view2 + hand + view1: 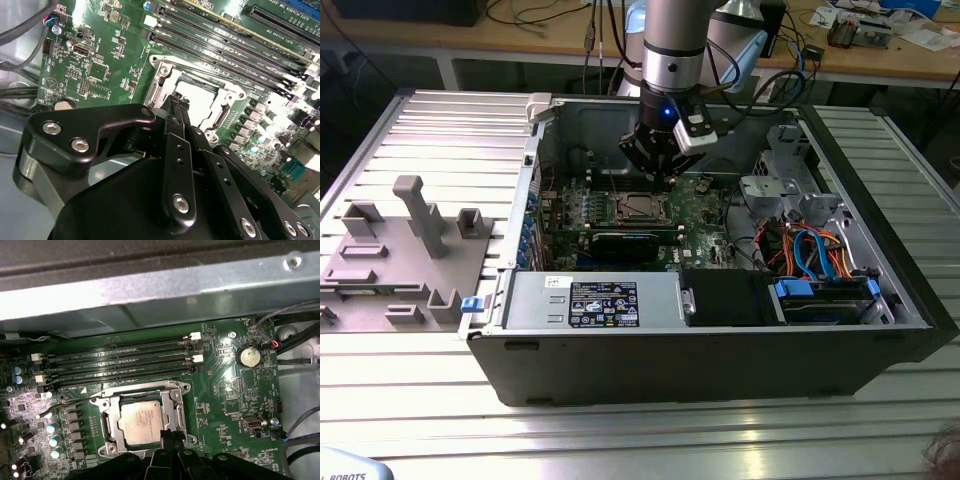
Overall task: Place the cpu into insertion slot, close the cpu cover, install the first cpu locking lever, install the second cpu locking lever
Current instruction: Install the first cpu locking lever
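Your pincer (176, 102) is pinched narrow, fingertips together and nothing showing between them. The tips hang right at the edge of the slot (638, 207); contact with the metal there can't be told. Look at the first wrist view: the cpu (142, 422) lies flat in the slot, silver top up, and the cover (111, 422) is down around it, framing the chip through its cut-out. A thin wire lever (70, 402) runs out from the cover's corner across the green board (225, 400), beside the memory slots (120, 360).

Now the containers. The case (720, 375) lies open on the ribbed table (620, 430), and your arm (672, 50) comes down into it from above. Inside you've got the board at the back, a black card (625, 243) just in front of the slot, a power supply (590, 300) along the near wall, and blue cables (810, 250) over a drive bay at the exterior view's right. A grey fixture (405, 250) sits on the table at the exterior view's left, right beside the case
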Controlling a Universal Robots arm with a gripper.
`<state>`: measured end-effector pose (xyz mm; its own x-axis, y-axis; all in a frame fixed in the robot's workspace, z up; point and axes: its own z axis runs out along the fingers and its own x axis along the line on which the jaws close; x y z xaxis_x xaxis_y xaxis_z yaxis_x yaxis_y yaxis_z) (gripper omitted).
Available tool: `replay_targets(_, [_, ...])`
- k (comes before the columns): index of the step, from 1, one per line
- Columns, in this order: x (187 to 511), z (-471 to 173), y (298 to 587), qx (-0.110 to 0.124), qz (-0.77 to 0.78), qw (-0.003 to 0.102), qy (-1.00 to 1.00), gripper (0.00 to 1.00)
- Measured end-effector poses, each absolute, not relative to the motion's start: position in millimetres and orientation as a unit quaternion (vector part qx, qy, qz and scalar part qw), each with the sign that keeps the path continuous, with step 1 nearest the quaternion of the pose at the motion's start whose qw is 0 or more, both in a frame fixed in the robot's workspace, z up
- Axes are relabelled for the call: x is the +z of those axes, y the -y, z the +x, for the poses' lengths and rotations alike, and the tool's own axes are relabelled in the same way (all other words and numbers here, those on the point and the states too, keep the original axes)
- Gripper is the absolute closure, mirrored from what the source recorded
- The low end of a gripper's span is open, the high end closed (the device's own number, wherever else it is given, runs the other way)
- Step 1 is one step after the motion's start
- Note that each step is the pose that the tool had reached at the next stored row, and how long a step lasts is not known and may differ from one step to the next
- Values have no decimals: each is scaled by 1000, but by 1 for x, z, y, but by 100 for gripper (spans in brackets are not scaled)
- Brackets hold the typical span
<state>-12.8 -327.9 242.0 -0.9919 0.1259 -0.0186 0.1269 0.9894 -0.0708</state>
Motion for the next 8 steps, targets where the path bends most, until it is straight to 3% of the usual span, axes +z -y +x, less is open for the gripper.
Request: replay_targets(8, [242, -13, 328, -36, 53, 7, -998, 89])
